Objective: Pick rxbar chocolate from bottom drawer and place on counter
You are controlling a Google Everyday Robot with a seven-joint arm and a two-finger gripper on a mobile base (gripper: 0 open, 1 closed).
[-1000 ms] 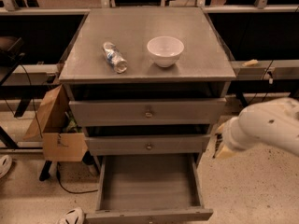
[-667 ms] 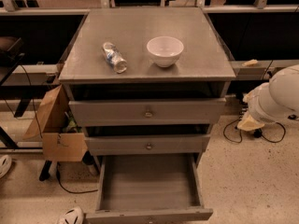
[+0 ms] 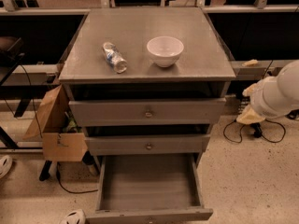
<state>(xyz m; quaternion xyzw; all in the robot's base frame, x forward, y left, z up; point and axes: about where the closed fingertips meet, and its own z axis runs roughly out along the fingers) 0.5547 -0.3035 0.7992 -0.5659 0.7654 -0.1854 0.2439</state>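
The bottom drawer (image 3: 149,185) is pulled out at the foot of the grey cabinet, and its flat grey floor shows nothing on it. The rxbar chocolate is not in view. The counter (image 3: 187,31) is the cabinet's grey top. My gripper (image 3: 248,104) is at the end of the white arm (image 3: 280,94) at the right edge. It hangs beside the cabinet's right side at the height of the top drawer, apart from the cabinet and well above the bottom drawer.
A clear plastic bottle (image 3: 114,57) lies on the counter at the left and a white bowl (image 3: 165,50) stands at its middle. The two upper drawers (image 3: 148,112) are shut. A cardboard box (image 3: 53,127) leans at the cabinet's left. Cables (image 3: 254,132) lie on the floor at the right.
The arm has swung right and up, away from the middle drawer's right end to the cabinet's right side. The drawers, bottle and bowl have not moved.
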